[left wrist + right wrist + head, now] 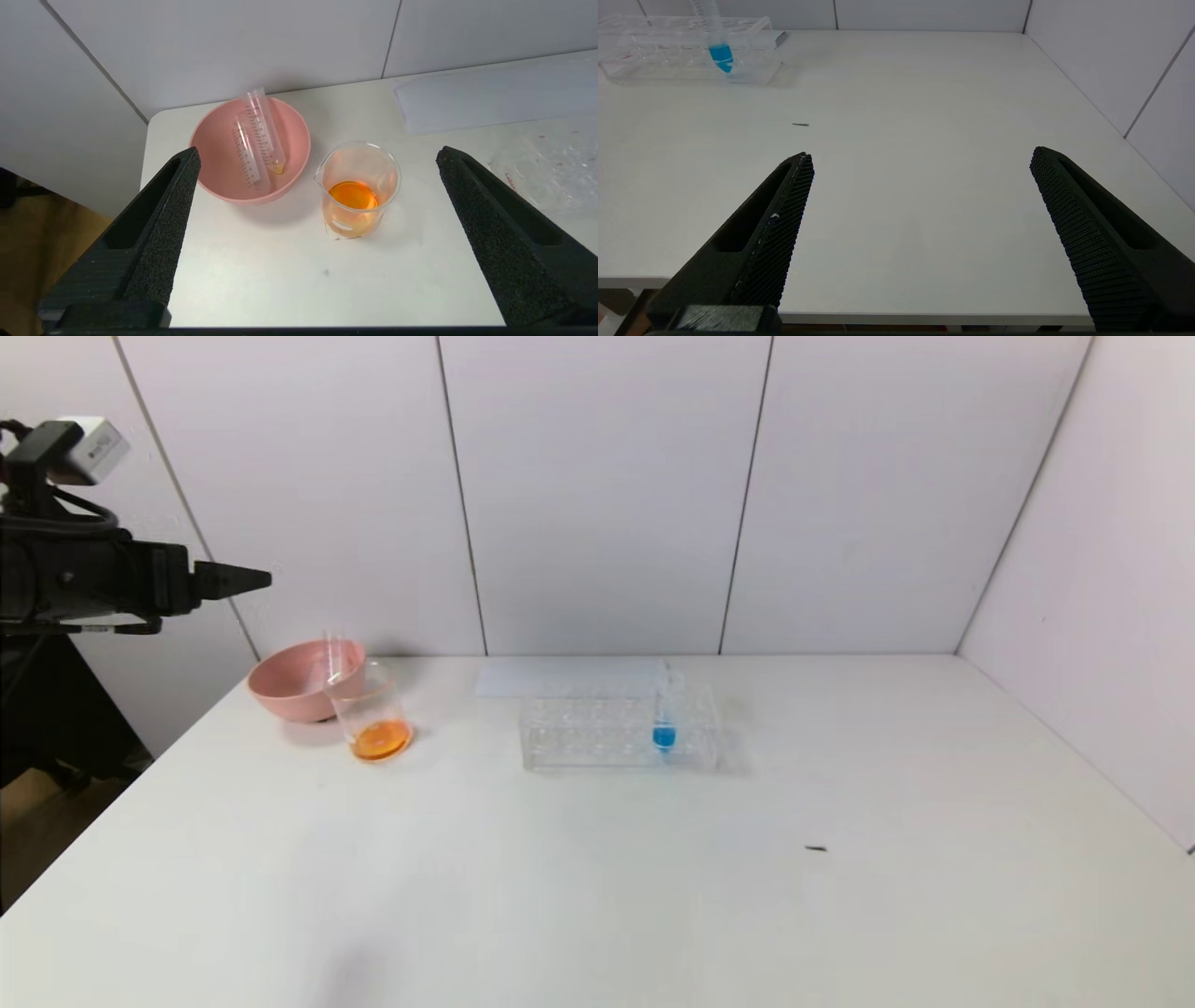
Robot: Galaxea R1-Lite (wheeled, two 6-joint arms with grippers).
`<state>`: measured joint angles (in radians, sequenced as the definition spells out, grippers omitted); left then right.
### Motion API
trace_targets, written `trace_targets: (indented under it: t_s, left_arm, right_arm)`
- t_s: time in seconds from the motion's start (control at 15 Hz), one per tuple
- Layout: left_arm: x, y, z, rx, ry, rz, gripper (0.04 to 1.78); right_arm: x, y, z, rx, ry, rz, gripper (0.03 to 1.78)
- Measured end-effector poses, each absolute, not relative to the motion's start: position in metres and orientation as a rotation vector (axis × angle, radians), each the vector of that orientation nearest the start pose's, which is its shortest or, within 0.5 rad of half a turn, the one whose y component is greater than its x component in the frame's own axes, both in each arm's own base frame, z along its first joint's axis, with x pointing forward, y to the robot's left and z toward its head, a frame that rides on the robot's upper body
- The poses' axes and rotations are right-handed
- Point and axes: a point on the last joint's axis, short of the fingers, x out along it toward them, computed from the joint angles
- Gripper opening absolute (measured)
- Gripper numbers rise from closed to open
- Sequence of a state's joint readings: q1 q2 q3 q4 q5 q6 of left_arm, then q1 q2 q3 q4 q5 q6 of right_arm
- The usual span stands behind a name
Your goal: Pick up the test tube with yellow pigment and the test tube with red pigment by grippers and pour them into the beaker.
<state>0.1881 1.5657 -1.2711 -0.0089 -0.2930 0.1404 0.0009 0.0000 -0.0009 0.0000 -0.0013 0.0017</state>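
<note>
1. Right black two-fingered gripper (920, 161): parked low at the near edge of the white table (924, 116), fingers spread wide, nothing between them. Not shown in the head view.
2. Left black two-fingered gripper (315, 156): raised off the table at the robot's left, fingers spread wide and empty, aimed toward the beaker and bowl.
3. Small clear glass beaker (357, 189): upright on the table, just beside the pink bowl, holding a shallow layer of orange liquid. Judged: yellow and red pigments both poured and mixed.
4. Round pink plastic bowl (299, 140): on the table at the far left corner, holding two slim clear graduated tubes lying side by side.
5. Clear graduated tube with a yellowish residue in its tip (264, 128): leaning in the bowl, long axis tilted, open mouth up over the far rim toward the wall, rounded tip down in the bowl floor on the beaker side. Taken as the yellow-pigment tube, emptied.
6. Second clear graduated tube (247, 156): lying parallel and touching the first, same heading, no colour visible inside. Probably the red-pigment tube, emptied; identity cannot be confirmed.
7. Clear plastic tube rack (579, 733): well apart to the right, carrying one upright tube with blue liquid (664, 733), untouched.
8. Progress judged: pouring complete for both tubes; nothing left but arm retreat.
</note>
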Motion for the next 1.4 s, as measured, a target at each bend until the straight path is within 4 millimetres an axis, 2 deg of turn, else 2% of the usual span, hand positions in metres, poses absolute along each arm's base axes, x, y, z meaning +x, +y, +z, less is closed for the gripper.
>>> trace_targets:
  t_s: [0.33, 0.73, 1.13, 1.4]
  left_arm:
    - [0.211, 0.033, 0.315, 0.103, 0.174, -0.116, 1.76]
    - [0.115, 0.015, 0.334, 0.171, 0.077, -0.117, 1.76]
    - [0.021, -0.005, 0.331, 0.194, 0.028, -0.207, 1.76]
    - [-0.031, -0.007, 0.328, 0.212, -0.080, -0.239, 1.76]
  right_arm:
    - [-0.023, 0.000, 0.076, 0.002, -0.001, 0.000, 1.70]
    - [-0.023, 0.000, 0.076, 0.002, -0.001, 0.000, 1.70]
    - [-0.023, 0.000, 0.076, 0.001, -0.001, 0.000, 1.70]
    - [-0.023, 0.000, 0.076, 0.001, -0.001, 0.000, 1.70]
